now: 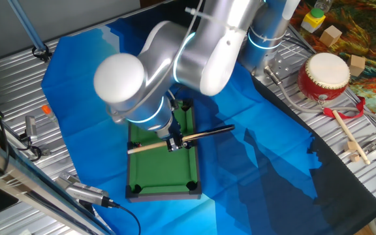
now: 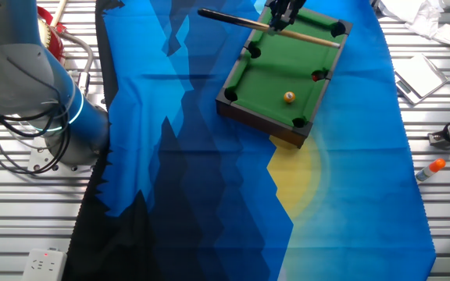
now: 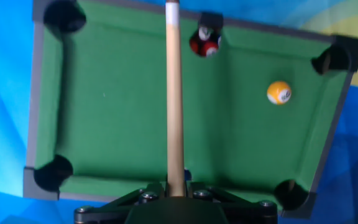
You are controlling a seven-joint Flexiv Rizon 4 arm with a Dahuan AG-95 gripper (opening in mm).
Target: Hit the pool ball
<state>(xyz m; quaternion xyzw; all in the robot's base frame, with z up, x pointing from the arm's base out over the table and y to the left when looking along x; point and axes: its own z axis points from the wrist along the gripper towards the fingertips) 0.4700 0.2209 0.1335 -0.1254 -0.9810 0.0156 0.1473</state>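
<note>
The toy pool table [image 1: 150, 171] has green felt and black pockets and lies on a blue cloth. The pool ball [image 3: 279, 93], tiny, orange with a pale spot, sits on the felt near one end; it also shows in the other fixed view [image 2: 289, 97]. In the one fixed view my arm hides it. My gripper [image 3: 176, 186] is shut on a wooden cue stick [image 3: 174, 93] that lies across the table's width, well to the side of the ball and apart from it. The gripper also shows over the table's other end [image 2: 285, 17]. A tiny red ball [image 3: 204, 43] sits at a side pocket.
The blue cloth [image 2: 194, 156] covers the metal table. A red toy drum [image 1: 324, 75], a drumstick [image 1: 350, 138] and wooden blocks [image 1: 332, 36] lie at the right. A marker [image 2: 430, 167] and a white power strip [image 2: 41, 265] lie off the cloth.
</note>
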